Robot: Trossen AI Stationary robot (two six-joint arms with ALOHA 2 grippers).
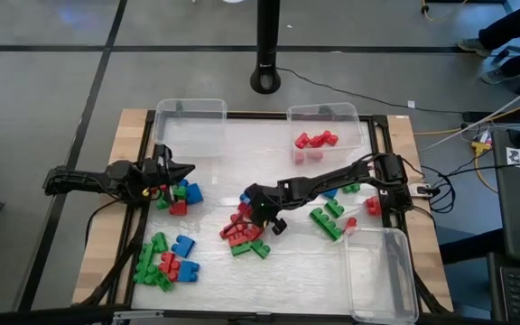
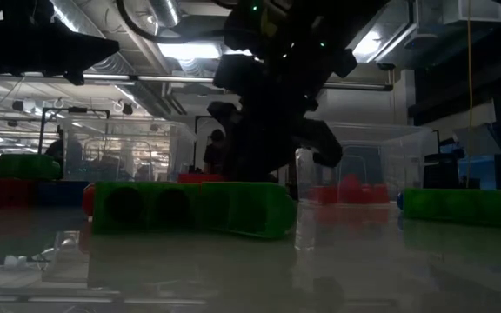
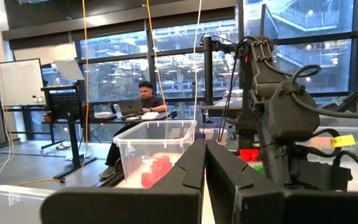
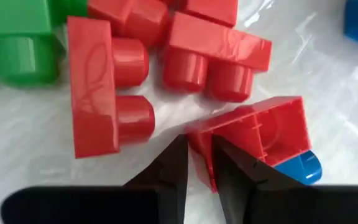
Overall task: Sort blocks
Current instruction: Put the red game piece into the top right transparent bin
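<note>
1. The right end effector [image 1: 258, 209] is down low in the middle of the bench [image 1: 129, 135], at the pile of blocks [image 1: 245, 233] there.
2. Its two fingers [image 4: 169, 171] are pinched on the thin wall of a red block [image 4: 260, 134] that lies tipped over with its hollow side showing.
3. A blue block [image 4: 300, 167] peeks out from under that red block.
4. Two more red blocks [image 4: 101, 87] lie just beside it with their round studs showing, and a green block [image 4: 17, 37] lies next to them.
5. The left end effector [image 1: 181, 169] is at the left side of the bench, above a small bunch of blocks [image 1: 181, 194]. Its fingers are pressed together and hold nothing.
6. More red, green and blue blocks lie in a heap [image 1: 163, 262] at the near left of the bench.
7. Some green blocks [image 1: 328, 219] lie to the right of the middle pile.
8. A clear bin [image 1: 325, 116] at the far right has red blocks [image 1: 316, 140] inside it.
9. Another clear bin [image 1: 190, 110] is at the far left, and a third clear bin [image 1: 382, 302] is at the near right.
10. A person [image 3: 143, 102] sits at a desk in the room behind.
</note>
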